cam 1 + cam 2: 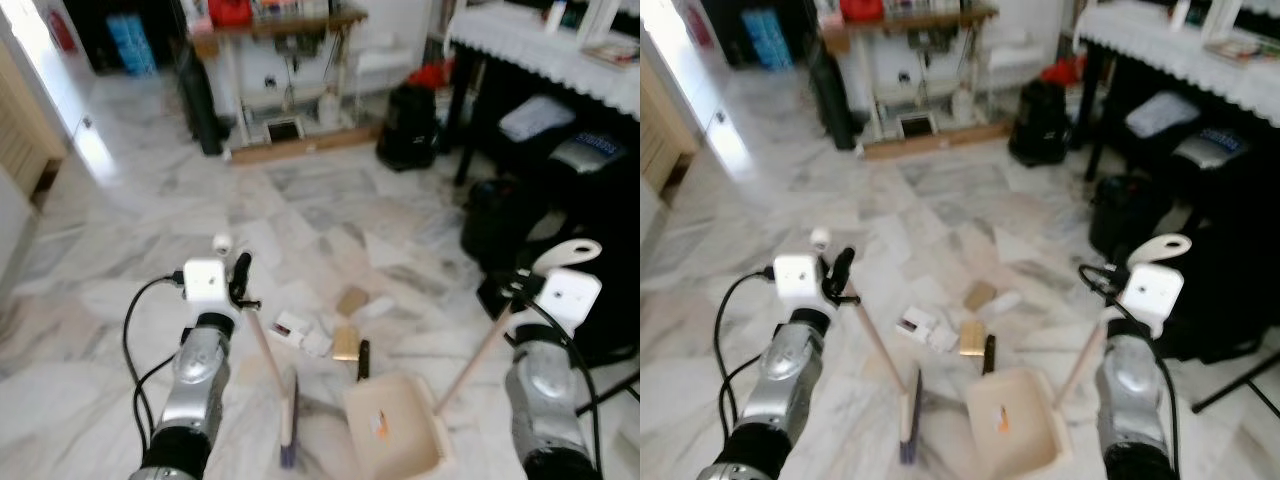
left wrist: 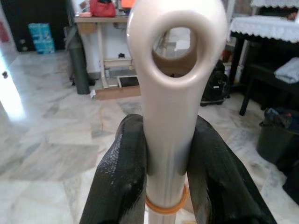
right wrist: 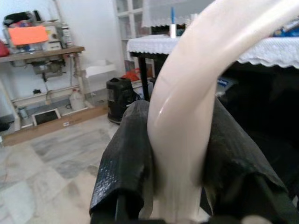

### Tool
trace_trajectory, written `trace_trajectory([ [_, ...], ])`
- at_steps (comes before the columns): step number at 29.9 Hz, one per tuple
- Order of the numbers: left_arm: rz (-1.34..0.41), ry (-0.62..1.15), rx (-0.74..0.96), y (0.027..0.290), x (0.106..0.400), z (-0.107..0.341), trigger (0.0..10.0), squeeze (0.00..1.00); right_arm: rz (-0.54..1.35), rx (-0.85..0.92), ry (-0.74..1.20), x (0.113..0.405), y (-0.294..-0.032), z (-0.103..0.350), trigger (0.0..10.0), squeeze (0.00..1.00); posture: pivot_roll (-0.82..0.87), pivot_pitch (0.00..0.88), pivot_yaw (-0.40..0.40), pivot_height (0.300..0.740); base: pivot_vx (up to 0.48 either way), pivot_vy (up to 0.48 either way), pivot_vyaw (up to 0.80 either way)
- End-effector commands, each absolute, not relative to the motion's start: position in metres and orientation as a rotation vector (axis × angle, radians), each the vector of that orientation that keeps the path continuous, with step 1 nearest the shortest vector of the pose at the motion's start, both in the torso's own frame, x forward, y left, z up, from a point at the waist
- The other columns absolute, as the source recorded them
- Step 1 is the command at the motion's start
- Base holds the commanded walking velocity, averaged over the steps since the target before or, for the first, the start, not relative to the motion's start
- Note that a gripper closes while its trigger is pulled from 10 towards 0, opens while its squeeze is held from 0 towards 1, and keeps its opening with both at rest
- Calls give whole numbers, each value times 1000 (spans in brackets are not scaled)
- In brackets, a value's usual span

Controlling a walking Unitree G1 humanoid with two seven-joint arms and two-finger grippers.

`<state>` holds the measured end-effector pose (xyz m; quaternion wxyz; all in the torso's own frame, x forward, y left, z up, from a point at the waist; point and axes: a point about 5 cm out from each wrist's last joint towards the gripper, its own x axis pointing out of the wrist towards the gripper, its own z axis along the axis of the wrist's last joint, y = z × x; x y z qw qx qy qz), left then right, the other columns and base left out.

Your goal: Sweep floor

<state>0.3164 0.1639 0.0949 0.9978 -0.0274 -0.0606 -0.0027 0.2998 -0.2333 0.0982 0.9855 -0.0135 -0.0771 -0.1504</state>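
Both grippers: left gripper (image 2: 166, 182) on broom (image 1: 268, 360), right gripper (image 3: 180, 172) on dustpan (image 1: 395, 425).

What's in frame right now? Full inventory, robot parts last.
broom: 1, beige handle, dark bristles, head on the floor left of the dustpan
dustpan: 1, cream, on the floor near the robot, a small orange scrap inside
litter: several pieces, white, tan, gold and black, on the floor just beyond broom and dustpan
floor: marble, white-grey
workbench: 1, wooden top, far wall
black vacuum cleaner: 1, right of the workbench
table: 1, white lace cloth, far right
left pincer: shut on the broom handle
right pincer: shut on the dustpan handle
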Motion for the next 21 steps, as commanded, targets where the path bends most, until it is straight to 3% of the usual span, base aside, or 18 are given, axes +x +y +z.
trace_trajectory([
  [1,-24,-173,-47,158,321,107,10000,0,-315,-38,-197,301,-238,107,10000,0,-173,0,51,740,349,0,0],
  [21,-29,-173,-50,157,321,107,10000,0,-318,-35,-197,301,-238,107,10000,0,-173,0,51,740,345,0,0],
])
